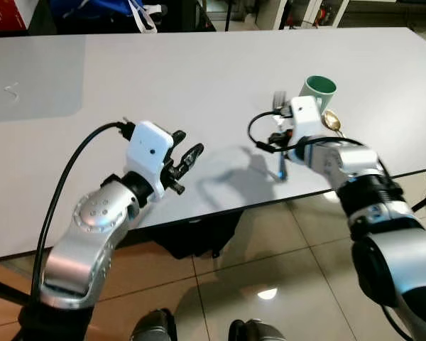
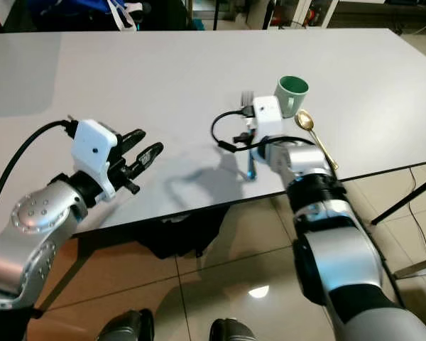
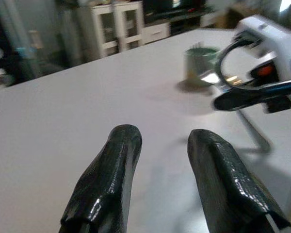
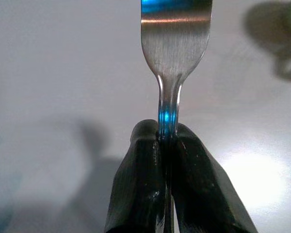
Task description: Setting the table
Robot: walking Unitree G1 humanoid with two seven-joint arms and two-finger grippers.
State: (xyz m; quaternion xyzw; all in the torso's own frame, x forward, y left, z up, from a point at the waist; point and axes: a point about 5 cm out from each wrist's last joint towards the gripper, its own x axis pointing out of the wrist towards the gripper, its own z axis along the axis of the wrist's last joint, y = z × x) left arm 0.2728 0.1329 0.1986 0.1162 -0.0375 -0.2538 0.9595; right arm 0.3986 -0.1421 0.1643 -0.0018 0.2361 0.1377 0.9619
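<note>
My right gripper (image 4: pixel 166 133) is shut on the neck of a fork (image 4: pixel 174 29) that has a silver handle (image 1: pixel 281 167). It holds the fork low over the white table (image 1: pixel 163 78), near the front edge, tines pointing to the far side. A green mug (image 1: pixel 318 89) stands just beyond it. A gold spoon (image 1: pixel 331 121) lies to the right of the gripper. My left gripper (image 1: pixel 188 147) hovers open over the table's front edge, left of the fork, with nothing between its fingers (image 3: pixel 121 160).
A darker grey rectangle (image 1: pixel 28 78) marks the table top at far left. Bags and chairs (image 1: pixel 128 14) crowd the far edge. Something dark (image 1: pixel 192 238) lies under the table on the tiled floor (image 1: pixel 270 284).
</note>
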